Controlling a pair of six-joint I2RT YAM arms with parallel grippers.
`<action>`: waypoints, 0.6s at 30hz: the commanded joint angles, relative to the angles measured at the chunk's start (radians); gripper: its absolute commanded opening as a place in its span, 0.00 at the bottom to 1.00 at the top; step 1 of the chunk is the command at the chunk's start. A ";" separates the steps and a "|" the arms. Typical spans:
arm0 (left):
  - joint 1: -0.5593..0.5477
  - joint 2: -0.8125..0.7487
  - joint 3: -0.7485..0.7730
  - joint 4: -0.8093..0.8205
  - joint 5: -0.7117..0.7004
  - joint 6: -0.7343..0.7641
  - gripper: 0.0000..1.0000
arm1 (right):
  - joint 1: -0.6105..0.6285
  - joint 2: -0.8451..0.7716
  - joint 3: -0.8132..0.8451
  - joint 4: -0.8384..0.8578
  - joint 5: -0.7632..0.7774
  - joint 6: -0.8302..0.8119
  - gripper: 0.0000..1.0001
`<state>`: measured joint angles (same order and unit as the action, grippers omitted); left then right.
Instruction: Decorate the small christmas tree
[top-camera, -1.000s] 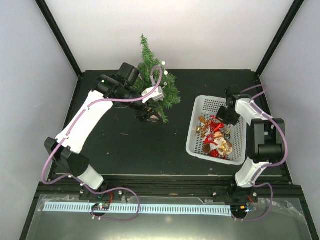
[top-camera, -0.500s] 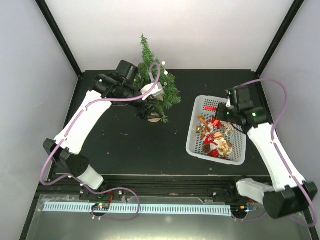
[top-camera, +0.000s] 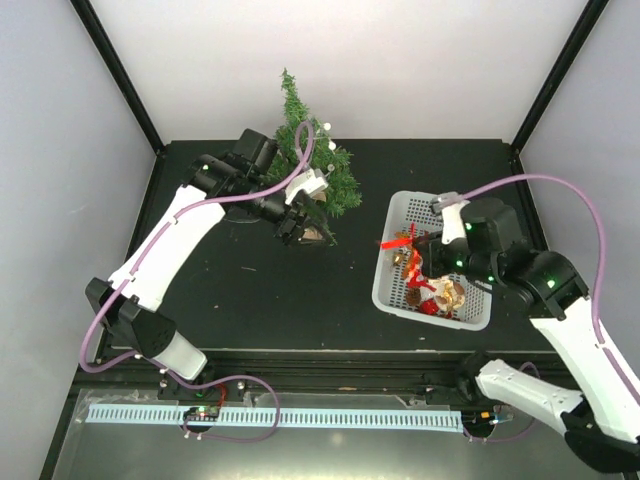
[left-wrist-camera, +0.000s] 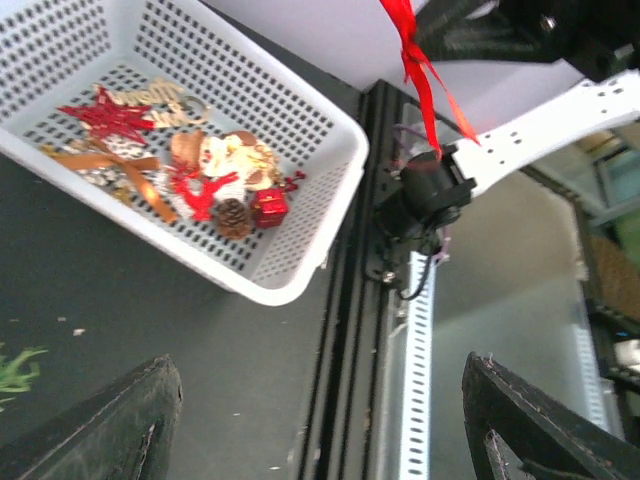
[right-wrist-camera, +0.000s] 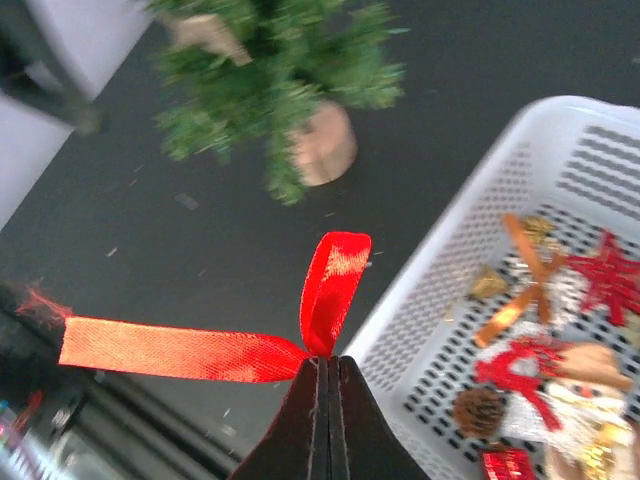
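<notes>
Small christmas tree — pot clearest from right wrist, right gripper pinching red ribbon; left gripper gapes empty.

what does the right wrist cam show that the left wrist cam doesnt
Only the right wrist view: the small christmas tree standing on its brown pot, and the right gripper shut on the red ribbon.
Only the left wrist view: the left gripper, open and empty, the table's front rail and the right arm's base.
Both: the white basket, the ornaments in it, and the ribbon, which hangs at the top edge of the left wrist view.
</notes>
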<state>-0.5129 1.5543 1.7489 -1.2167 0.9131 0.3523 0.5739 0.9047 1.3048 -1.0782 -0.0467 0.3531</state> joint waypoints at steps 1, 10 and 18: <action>-0.005 -0.015 -0.035 0.048 0.152 -0.084 0.77 | 0.208 0.091 0.091 -0.058 0.061 -0.006 0.01; -0.004 0.007 -0.036 0.094 0.250 -0.166 0.76 | 0.482 0.366 0.311 -0.156 0.261 0.012 0.01; -0.002 0.007 -0.072 0.110 0.263 -0.199 0.68 | 0.490 0.463 0.415 -0.233 0.366 0.018 0.01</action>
<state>-0.5129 1.5536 1.6901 -1.1267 1.1351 0.1799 1.0595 1.3693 1.6764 -1.2503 0.2226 0.3645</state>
